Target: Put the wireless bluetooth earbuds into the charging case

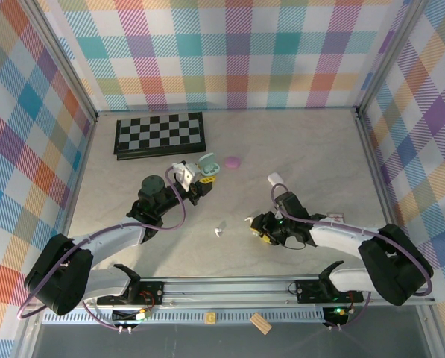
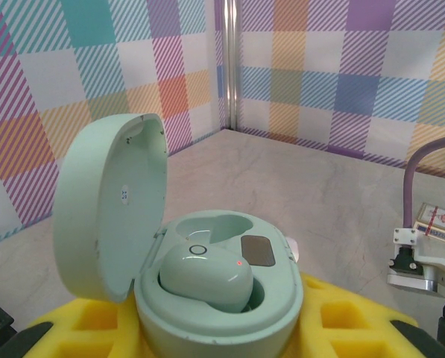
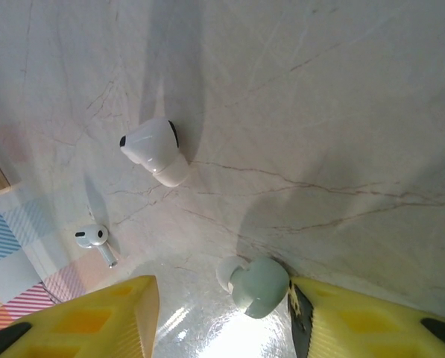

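My left gripper (image 2: 218, 332) is shut on the mint green charging case (image 2: 229, 298), held upright between its yellow fingers (image 2: 356, 321) with the lid (image 2: 106, 212) swung open. One mint earbud (image 2: 207, 276) sits in the near socket; the far socket is bare. From above, the case (image 1: 207, 165) is toward the table's back, a little left of centre. My right gripper (image 3: 226, 313) hangs low over the table, open, with a loose mint earbud (image 3: 261, 287) lying between its fingers, touching the right finger and apart from the left. Two white earbuds (image 3: 151, 153) (image 3: 95, 240) lie beyond it.
A folded chessboard (image 1: 159, 134) lies at the back left. A small purple pebble-shaped object (image 1: 232, 161) rests just right of the case. A white earbud (image 1: 220, 232) lies left of the right gripper (image 1: 256, 228). A small patterned box (image 2: 440, 220) sits near the right arm.
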